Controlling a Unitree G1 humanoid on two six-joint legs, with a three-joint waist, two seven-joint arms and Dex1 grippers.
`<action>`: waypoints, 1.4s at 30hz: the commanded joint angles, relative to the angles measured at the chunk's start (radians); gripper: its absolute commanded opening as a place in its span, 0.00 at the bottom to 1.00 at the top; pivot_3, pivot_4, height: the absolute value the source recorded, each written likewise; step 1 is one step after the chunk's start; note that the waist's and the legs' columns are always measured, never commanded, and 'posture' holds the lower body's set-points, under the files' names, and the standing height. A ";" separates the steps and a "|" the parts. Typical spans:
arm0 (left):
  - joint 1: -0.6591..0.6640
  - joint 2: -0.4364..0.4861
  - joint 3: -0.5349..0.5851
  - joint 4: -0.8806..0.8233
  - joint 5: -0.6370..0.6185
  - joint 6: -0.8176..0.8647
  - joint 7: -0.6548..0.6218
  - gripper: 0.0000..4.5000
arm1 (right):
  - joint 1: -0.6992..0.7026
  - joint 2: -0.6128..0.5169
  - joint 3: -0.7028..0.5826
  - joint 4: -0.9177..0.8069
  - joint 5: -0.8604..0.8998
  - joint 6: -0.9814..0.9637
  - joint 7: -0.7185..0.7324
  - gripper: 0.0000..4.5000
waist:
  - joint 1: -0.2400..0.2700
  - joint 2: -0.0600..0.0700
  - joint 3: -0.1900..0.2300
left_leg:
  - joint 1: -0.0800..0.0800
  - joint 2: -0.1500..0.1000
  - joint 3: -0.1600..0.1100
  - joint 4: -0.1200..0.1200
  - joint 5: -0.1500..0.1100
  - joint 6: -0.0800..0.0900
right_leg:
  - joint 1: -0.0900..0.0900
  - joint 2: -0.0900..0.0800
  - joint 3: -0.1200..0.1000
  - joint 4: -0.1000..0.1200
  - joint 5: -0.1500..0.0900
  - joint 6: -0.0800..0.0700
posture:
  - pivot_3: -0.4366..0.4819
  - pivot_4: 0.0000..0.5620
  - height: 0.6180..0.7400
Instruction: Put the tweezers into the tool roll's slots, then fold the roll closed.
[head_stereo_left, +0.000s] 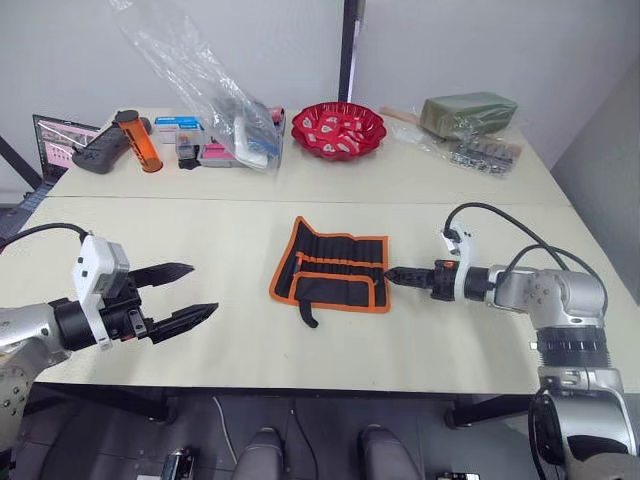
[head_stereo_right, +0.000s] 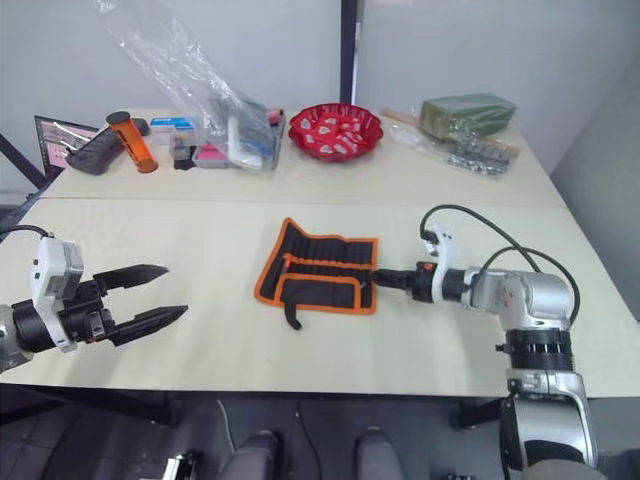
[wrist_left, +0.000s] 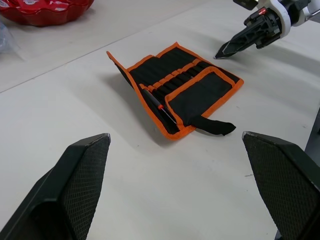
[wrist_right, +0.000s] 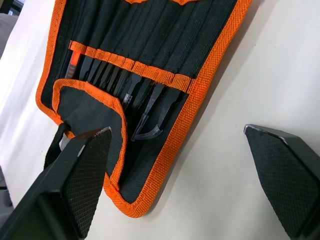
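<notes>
Pale worktop, tool roll lying open mid-surface, red bowl, orange cylinder, plastic bags along far edge

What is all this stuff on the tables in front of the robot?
Tool roll: one, black with orange trim, open at the near table's middle, strap toward the robot.
Tweezers: several, black, tucked in the roll's slots; exact count unclear.
Bowl: one, red, far table, middle.
Clear bag: one, holding small items, left of the bowl.
Orange cylinder: one, black-capped, far left.
Laptop: one, screen lit, far left edge.
Green block: one, plastic-wrapped, far right.
Left gripper: one, black, open, left of the roll, apart from it.
Right gripper: one, black, at the roll's right edge.
</notes>
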 joint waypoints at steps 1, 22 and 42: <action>-0.003 -0.006 0.009 -0.035 0.004 -0.023 0.022 1.00 | -0.016 0.025 0.011 0.027 0.005 0.053 -0.005 1.00 | -0.002 0.000 0.000 | 0.000 0.000 0.000 0.000 0.000 0.000 | 0.000 0.000 0.000 0.000 0.000 0.000 | 0.48 0.27 1.00; 0.113 -0.046 0.047 -0.138 -0.004 -0.010 0.103 1.00 | -0.054 0.217 -0.135 0.120 0.048 0.240 -0.045 0.73 | -0.025 -0.001 -0.001 | 0.002 0.003 0.000 -0.002 0.000 0.000 | 0.000 0.003 0.000 0.001 0.000 -0.001 | 0.48 0.27 1.00; 0.122 -0.017 0.078 -0.176 -0.036 0.031 0.111 1.00 | 0.057 0.247 -0.221 -0.054 0.132 0.322 -0.095 0.00 | -0.021 0.000 0.000 | 0.002 0.002 0.000 -0.002 0.000 0.000 | 0.000 0.002 0.000 0.001 0.000 -0.002 | 0.48 0.27 1.00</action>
